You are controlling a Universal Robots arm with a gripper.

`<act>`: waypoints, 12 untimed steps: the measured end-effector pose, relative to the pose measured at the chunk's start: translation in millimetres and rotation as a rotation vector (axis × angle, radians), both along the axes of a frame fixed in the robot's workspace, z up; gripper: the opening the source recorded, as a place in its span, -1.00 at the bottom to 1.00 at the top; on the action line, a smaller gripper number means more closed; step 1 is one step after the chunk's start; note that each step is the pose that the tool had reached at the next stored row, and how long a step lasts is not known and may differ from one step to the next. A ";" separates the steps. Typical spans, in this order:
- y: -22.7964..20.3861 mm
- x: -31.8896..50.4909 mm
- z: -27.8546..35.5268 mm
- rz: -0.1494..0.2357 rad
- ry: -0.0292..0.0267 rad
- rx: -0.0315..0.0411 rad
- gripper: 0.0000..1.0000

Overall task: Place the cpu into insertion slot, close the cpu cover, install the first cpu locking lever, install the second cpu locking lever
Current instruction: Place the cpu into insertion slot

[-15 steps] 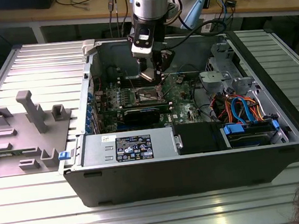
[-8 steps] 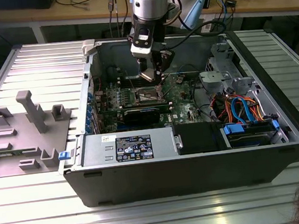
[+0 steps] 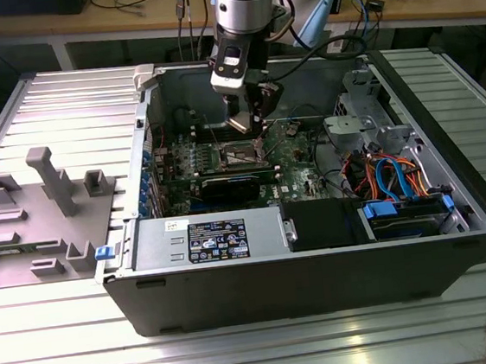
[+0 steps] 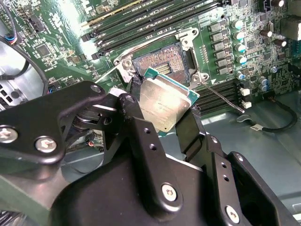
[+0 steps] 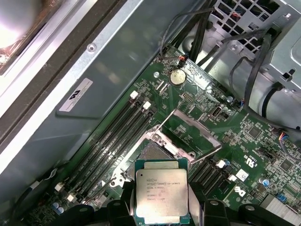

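My gripper [image 4: 164,113] is shut on the cpu [image 4: 165,102], a flat silver square with a green edge, gripped by two opposite sides between black fingers [image 4: 190,129]. In both wrist views the chip hangs tilted just above and beside the insertion slot [image 4: 162,61], whose dark pin field lies bare. In the first wrist view the cpu [image 5: 162,195] sits between my gripper [image 5: 162,209] fingers, the insertion slot [image 5: 151,151] lies just past it, and the cpu cover [image 5: 202,129] stands swung open beyond. A thin locking lever [image 4: 221,98] sticks out unlatched. In the exterior view my gripper [image 3: 249,119] hovers over the slot [image 3: 242,154].
Long memory slots [image 5: 113,136] run beside the socket. The open computer case [image 3: 324,286] encloses the green board [image 3: 298,163], with a power supply [image 3: 205,238] in front and a drive cage with cables [image 3: 378,146] on the exterior view's right. A grey fixture block [image 3: 37,212] lies outside.
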State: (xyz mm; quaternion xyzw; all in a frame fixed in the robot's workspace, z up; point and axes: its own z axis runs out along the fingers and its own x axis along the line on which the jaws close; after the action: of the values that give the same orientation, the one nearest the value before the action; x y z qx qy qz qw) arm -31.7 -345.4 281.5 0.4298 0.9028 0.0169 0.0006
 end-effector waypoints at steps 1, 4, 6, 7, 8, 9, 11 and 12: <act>0.0 0.0 -0.1 -0.002 0.0000 0.0000 0.08; 0.0 0.0 -0.3 -0.013 0.0000 -0.0002 0.08; 0.0 0.0 -0.5 -0.019 0.0000 -0.0003 0.08; 0.0 0.0 -0.5 -0.022 0.0000 -0.0003 0.08; 0.0 0.0 -0.6 -0.025 0.0000 -0.0003 0.08; 0.0 0.0 -0.7 -0.027 0.0000 -0.0004 0.08; 0.0 0.0 -0.9 -0.036 0.0000 -0.0006 0.08; 0.0 0.0 -1.0 -0.040 0.0000 -0.0006 0.08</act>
State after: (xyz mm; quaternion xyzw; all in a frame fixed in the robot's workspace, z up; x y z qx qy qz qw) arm -31.7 -345.4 280.6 0.4476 0.8941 0.0166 0.0011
